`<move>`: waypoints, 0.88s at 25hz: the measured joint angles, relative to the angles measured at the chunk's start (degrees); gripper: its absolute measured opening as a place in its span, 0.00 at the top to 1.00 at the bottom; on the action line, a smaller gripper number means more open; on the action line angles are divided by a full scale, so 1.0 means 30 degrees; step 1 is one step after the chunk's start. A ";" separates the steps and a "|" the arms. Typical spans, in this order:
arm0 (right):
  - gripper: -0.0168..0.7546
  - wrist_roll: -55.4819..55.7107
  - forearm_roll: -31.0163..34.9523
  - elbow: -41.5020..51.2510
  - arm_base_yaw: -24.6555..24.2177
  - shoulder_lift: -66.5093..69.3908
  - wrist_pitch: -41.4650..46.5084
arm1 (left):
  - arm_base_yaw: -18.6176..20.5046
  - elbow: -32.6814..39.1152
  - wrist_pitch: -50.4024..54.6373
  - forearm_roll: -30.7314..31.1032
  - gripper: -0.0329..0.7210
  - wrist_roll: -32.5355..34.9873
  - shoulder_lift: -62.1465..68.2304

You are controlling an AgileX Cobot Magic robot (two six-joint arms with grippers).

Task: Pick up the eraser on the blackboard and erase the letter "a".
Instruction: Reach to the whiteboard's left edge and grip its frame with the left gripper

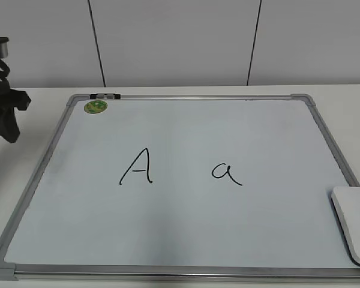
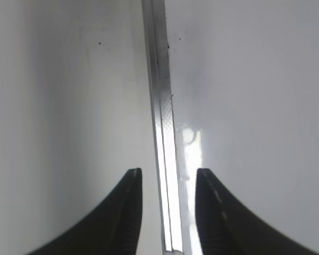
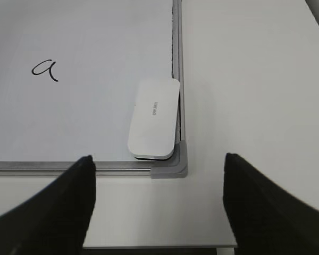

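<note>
The right gripper point(image 3: 157, 202) has its jaws spread wide and they hold nothing. They hang over the bare white bench point(image 3: 255, 79), just off the board's near edge. Straight ahead of the gap between them, a little way off, lies the eraser point(image 3: 154, 119). It is a white block with small grey words on top. It lies flat in the near right corner of the blackboard point(image 3: 85, 117), with its long side right against the grey frame and its end close to the grey corner piece point(image 3: 173, 166). There is open bench on the right of the jaws and past the frame. Farther ahead and to the left of the jaws is the letter "a" point(image 3: 45, 70). It is well apart from the eraser, with clear white board between them.

The left gripper point(image 2: 164, 180) also has its jaws spread, with a small gap, and nothing is in them. The board's shiny metal left edge point(image 2: 162, 106) runs right through the gap, away from the jaws. Bench is on one side of it and board on the other.

In the exterior view, a big "A" point(image 1: 138, 168) sits left of the letter "a", and a green sticker point(image 1: 96, 107) is in the far left corner.
</note>
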 joint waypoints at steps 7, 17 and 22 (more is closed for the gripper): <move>0.26 0.0000 -0.0182 0.0000 0.0000 0.0000 0.0000 | 0.0000 -0.1906 -0.0214 0.0136 0.63 0.0000 0.2497; 0.26 0.0000 -0.0214 0.0000 0.0000 0.0000 0.0000 | 0.0000 -0.3342 -0.0244 0.0454 0.63 0.0000 0.5531; 0.26 0.0000 -0.0214 0.0000 0.0000 0.0000 0.0000 | 0.0000 -0.3856 -0.0244 0.0700 0.63 0.0000 0.6441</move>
